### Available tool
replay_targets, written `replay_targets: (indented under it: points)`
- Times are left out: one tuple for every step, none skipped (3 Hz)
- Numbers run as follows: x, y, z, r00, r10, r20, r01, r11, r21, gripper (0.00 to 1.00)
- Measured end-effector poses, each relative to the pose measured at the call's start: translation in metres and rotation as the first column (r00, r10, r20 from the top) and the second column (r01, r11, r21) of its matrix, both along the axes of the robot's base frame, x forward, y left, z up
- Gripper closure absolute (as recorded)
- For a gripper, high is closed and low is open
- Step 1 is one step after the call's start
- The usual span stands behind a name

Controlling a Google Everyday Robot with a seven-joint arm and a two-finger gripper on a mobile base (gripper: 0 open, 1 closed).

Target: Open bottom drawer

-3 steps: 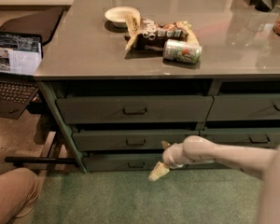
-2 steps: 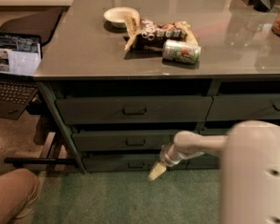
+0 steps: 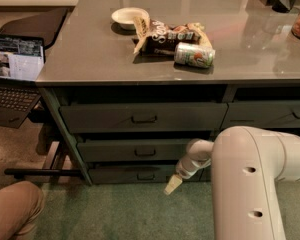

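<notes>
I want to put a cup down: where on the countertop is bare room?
Bare: the countertop left of the bowl, and right of the can. Crowded: around the snack bag. The gripper hangs low by the bottom drawer.

Most likely an office or shared work space, judging by an open laptop (image 3: 15,64) with a lit screen on a side surface at the left; green carpet (image 3: 115,216) underfoot; a long grey counter (image 3: 85,59) over two stacks of dark-green drawers. Signs of a snack break up top: a small white bowl (image 3: 129,17), a crumpled snack bag (image 3: 165,34) and a drinks can (image 3: 194,55) lying on its side. Down low, the robot's gripper (image 3: 172,185) just in front of the bottom drawer (image 3: 125,175), near the carpet; someone's tan-trousered knee (image 3: 12,209) in the lower left corner.
</notes>
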State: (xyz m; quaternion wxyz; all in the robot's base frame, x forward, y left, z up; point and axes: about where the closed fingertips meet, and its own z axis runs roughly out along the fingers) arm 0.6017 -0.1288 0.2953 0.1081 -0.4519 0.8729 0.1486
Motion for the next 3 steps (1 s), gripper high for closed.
replay_targets:
  points:
    - [-0.001, 0.006, -0.008, 0.9995, 0.032, -0.005, -0.032, 0.999, 0.003, 0.0]
    - [-0.004, 0.01, -0.023, 0.9969, 0.075, -0.023, -0.075, 0.997, 0.012, 0.0]
    - [-0.004, 0.013, -0.038, 0.9927, 0.118, -0.027, -0.117, 0.993, 0.028, 0.0]
